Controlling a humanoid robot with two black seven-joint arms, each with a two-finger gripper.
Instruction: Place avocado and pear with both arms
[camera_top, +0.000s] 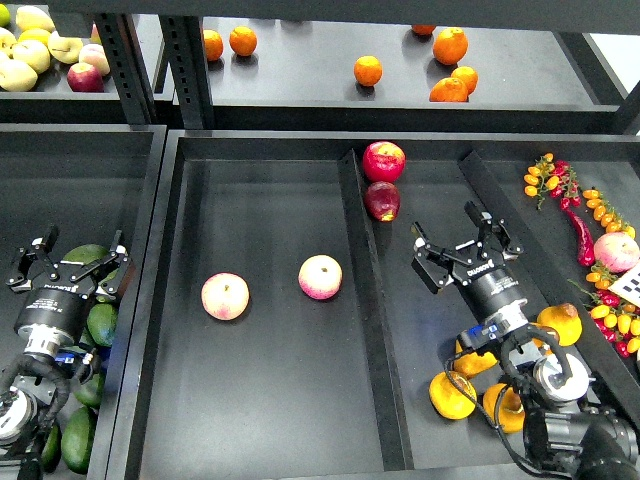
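Several dark green avocados (101, 323) lie in a pile in the left bin. My left gripper (68, 256) hovers open and empty over the top of the pile, partly covering one avocado. Yellow-orange pears (452, 395) lie in a cluster at the near right of the middle-right compartment, with one more pear (561, 322) further right. My right gripper (467, 246) is open and empty above the compartment floor, a little beyond the pears. My right arm hides part of the pear cluster.
Two pink-yellow peaches (225, 296) (320, 277) lie in the wide centre tray (270, 420). Two red apples (383, 161) sit against the divider (370, 330). Cherry tomatoes and a red chili (582, 235) lie at the right. Oranges (368, 71) and yellow apples (30, 55) are on the back shelf.
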